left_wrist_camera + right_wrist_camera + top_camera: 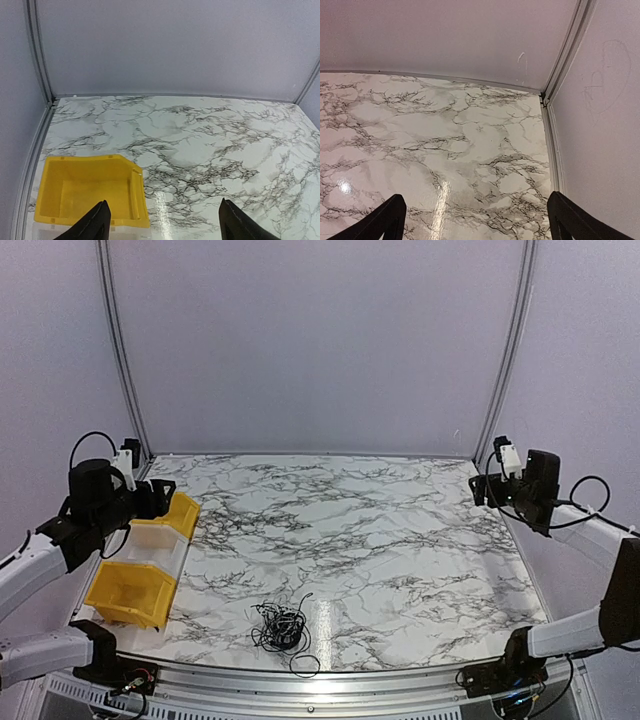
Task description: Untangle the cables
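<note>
The cables (pixel 282 626) lie as a small tangled bunch of thin black wires on the marble table near its front edge, left of the middle. They show only in the top view. My left gripper (pixel 158 495) is raised at the far left above the yellow bins, far from the cables. In the left wrist view it (pixel 162 219) is open and empty, with a yellow bin (pixel 90 192) below it. My right gripper (pixel 480 490) is raised at the far right edge. In the right wrist view it (pixel 475 217) is open and empty over bare marble.
Two yellow bins (pixel 133 592) stand in a row with a white bin (pixel 152 545) between them along the table's left edge. Lilac walls close the back and sides. A metal rail (pixel 551 145) runs along the right edge.
</note>
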### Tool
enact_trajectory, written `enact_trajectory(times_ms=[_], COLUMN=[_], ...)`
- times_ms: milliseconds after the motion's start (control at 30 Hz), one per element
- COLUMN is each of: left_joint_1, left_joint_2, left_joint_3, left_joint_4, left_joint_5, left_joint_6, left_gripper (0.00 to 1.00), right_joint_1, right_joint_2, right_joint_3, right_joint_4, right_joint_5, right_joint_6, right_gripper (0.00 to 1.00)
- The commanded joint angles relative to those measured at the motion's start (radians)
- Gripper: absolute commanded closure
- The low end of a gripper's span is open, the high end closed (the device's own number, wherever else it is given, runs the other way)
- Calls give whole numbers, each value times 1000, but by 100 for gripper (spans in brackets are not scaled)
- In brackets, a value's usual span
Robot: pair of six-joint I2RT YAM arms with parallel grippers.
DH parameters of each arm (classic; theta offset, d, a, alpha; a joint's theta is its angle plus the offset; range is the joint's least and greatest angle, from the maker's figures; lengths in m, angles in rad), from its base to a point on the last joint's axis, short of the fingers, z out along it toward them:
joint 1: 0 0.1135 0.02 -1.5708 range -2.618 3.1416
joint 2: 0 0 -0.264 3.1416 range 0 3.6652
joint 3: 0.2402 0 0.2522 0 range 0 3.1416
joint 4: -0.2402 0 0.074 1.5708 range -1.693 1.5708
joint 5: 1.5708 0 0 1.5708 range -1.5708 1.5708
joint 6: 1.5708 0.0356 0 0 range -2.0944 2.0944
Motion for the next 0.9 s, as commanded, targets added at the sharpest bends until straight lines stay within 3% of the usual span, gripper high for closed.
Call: enact_trajectory(times_ms=[0,100,200,333,600,767,867], left_joint_1=[-45,-86,-128,-210,-527,-805,-907], left_joint_2=[37,68,110,137,93,158,220], left_joint_3=[51,87,135,184,169,102,96], left_joint_4=[5,-30,-98,-209,-372,-376,-379], left_joint_5=[146,196,276,344,213,43,-14], left_joint_6=[20,23,-19,-64,-202,-273,-288], left_gripper=[22,21,20,19,18,17,14], right_joint_1=[11,12,31,171,568,607,608], right_joint_2=[12,-12,-38,-26,62,162,189], right_joint_3=[51,59,103,164,153,129,138], right_joint_4=[38,29,-83,-221,-388,-342,-346], right_joint_5=[-73,-172,-376,-441,-405,-483,-475], right_joint_6=[-48,-94,-225,-323,-517,-514,-524], right_gripper=[2,1,6,12,19,23,24])
